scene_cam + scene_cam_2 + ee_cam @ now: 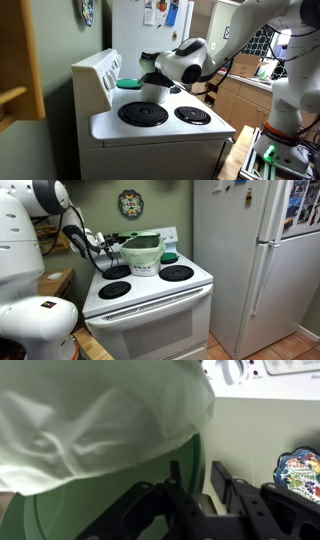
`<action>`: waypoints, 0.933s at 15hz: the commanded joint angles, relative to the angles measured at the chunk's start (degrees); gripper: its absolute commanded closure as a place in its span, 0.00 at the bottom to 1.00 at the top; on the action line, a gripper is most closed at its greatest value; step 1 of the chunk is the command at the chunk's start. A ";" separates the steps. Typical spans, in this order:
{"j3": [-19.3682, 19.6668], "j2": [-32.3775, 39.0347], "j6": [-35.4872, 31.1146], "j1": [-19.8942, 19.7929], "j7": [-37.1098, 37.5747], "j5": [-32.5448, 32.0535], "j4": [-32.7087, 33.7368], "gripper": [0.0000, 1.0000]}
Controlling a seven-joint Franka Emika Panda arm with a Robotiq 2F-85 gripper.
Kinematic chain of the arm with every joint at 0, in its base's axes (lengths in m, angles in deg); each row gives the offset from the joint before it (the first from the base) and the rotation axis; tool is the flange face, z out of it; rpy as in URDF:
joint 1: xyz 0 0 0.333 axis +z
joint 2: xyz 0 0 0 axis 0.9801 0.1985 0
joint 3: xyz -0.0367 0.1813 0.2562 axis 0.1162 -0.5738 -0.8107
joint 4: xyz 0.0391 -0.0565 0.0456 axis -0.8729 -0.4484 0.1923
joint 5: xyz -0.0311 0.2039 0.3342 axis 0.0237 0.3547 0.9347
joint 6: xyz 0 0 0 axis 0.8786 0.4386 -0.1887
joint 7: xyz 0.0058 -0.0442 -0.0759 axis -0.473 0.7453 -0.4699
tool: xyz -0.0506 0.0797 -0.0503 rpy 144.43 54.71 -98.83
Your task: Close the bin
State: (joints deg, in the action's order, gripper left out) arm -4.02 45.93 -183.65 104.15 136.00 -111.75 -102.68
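The whitish translucent bin (145,256) stands at the back of the stove top between the burners; it also shows in an exterior view (155,93). In the wrist view a crumpled pale-green liner (90,410) hangs over its rim, and the light-green lid (80,510) is flipped open at the lower left. My gripper (198,482) is open, its two black fingers straddling the lid's rounded edge. In both exterior views the gripper (108,248) (149,66) sits right beside the bin's upper rim.
The white stove (150,295) has coil burners (143,114) in front of the bin. A flat teal dish (170,256) lies beside the bin. The stove's knob panel (235,370) is behind it, a fridge (260,260) stands to one side, and a decorative plate (131,202) hangs on the wall.
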 commanded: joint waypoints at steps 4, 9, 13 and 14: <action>-1.31 -4.16 -3.47 -0.92 -0.31 3.81 -1.66 0.07; -1.02 -7.96 -14.30 -1.48 -7.60 14.26 -0.24 0.00; -0.70 -9.90 -19.93 -1.56 -18.93 25.06 0.97 0.01; -0.73 -10.07 -20.29 -1.48 -22.36 28.30 1.48 0.00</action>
State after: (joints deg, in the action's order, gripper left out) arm -4.68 37.58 -200.90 103.09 121.61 -91.31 -101.54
